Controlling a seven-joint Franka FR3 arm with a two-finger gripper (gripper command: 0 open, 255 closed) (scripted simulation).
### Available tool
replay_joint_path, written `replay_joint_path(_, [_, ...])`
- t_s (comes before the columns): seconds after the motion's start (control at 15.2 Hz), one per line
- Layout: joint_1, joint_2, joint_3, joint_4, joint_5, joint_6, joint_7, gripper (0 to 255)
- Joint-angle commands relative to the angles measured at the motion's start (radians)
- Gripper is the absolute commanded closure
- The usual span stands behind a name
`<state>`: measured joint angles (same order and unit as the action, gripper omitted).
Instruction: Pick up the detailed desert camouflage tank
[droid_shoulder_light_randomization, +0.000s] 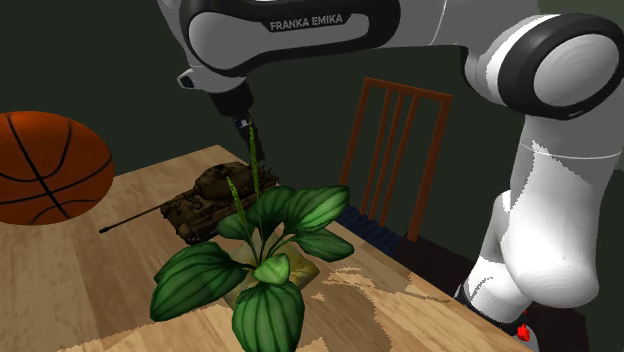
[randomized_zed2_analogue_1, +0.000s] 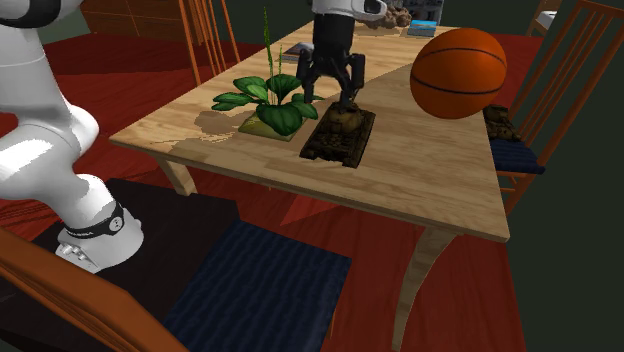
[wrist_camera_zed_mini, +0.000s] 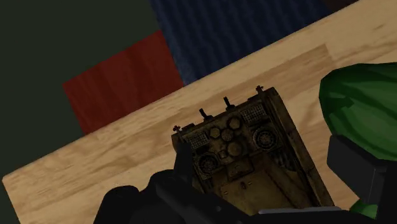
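The camouflage tank (randomized_zed2_analogue_1: 340, 133) stands on the wooden table (randomized_zed2_analogue_1: 420, 180), its long barrel (droid_shoulder_light_randomization: 130, 221) pointing toward the shoulder view's left. In the shoulder view the tank's hull (droid_shoulder_light_randomization: 208, 196) sits just behind the plant's leaves. My gripper (randomized_zed2_analogue_1: 333, 88) hangs straight above the tank's far end, open, with one black finger (randomized_zed2_analogue_1: 355, 85) low beside the turret. The wrist view looks down on the tank's grilled deck (wrist_camera_zed_mini: 232, 143) lying between my spread fingers (wrist_camera_zed_mini: 183, 159), which do not touch it.
A potted leafy plant (randomized_zed2_analogue_1: 268, 102) with a tall stalk stands right beside the tank. A large basketball (randomized_zed2_analogue_1: 458, 72) rests on the table's other side. Wooden chairs (droid_shoulder_light_randomization: 395, 150) ring the table, one with a blue cushion (randomized_zed2_analogue_1: 260, 285). The table edge (wrist_camera_zed_mini: 95, 137) runs close to the tank.
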<state>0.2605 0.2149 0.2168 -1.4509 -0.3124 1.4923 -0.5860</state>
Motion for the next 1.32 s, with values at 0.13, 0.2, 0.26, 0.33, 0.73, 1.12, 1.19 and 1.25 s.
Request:
replay_joint_path(0.13, [0.066,0.146,0.036,0.197,-0.055,-0.061,-0.067,0])
replay_joint_path(0.2, [0.084,0.181,0.044,0.244,-0.07,-0.076,-0.086,0])
replay_joint_path(0.26, [0.104,0.216,0.05,0.293,-0.084,-0.091,-0.105,0])
replay_joint_path(0.33, [0.124,0.253,0.057,0.344,-0.1,-0.107,-0.125,0])
replay_joint_path(0.73, [0.173,0.333,0.071,0.418,-0.134,-0.105,-0.168,0])
replay_joint_path(1.12, [0.157,0.313,0.074,0.323,-0.127,-0.035,-0.146,0])
replay_joint_path(1.19, [0.157,0.313,0.074,0.323,-0.127,-0.034,-0.146,255])
replay_joint_path(1.25, [0.157,0.314,0.074,0.324,-0.127,-0.035,-0.146,255])
